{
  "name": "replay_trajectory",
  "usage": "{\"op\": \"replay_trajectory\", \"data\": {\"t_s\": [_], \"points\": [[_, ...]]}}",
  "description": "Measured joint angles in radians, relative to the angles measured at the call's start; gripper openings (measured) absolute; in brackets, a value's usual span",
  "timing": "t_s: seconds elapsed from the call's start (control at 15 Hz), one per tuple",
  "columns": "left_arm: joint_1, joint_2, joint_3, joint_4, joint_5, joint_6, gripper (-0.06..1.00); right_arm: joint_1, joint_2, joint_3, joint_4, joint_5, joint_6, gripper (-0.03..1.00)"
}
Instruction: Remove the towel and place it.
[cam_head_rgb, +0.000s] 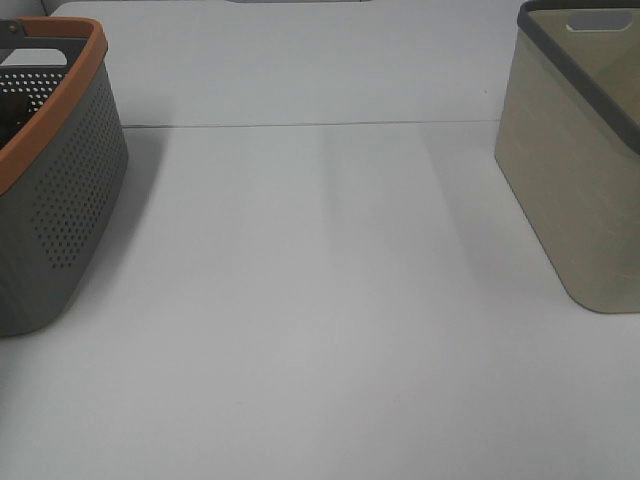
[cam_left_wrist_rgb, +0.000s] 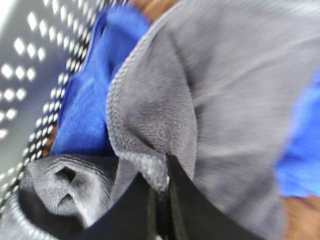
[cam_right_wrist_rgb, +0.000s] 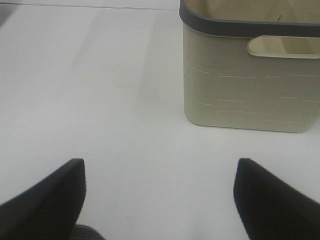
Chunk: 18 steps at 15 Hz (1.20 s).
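Left gripper (cam_left_wrist_rgb: 159, 186) is being shown clamped on a hemmed fold of the towel (cam_left_wrist_rgb: 225, 100), which is appearing grey here and is lying inside the perforated basket (cam_left_wrist_rgb: 22, 62), over a blue cloth (cam_left_wrist_rgb: 85, 105). Right gripper (cam_right_wrist_rgb: 160, 167) is being held with fingers spread wide above the table (cam_right_wrist_rgb: 100, 75), facing the beige basket (cam_right_wrist_rgb: 240, 95).

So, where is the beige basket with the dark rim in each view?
Exterior high: the beige basket stands at the right edge, cut off by the frame.
Right wrist: the basket stands ahead of the open right hand.
Left wrist: not in it; the left hand grips a grey towel.
Shared landmark: the white table, in exterior high and right wrist.
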Motion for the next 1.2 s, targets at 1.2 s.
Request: {"op": "replay_trajectory", "data": {"t_s": [1.2], "points": [[-0.261,-0.579,-0.023,-0.483,-0.363,0.235,0.01,0.000,0.004,0.000,0.045,0.000,0.000,0.77]]}}
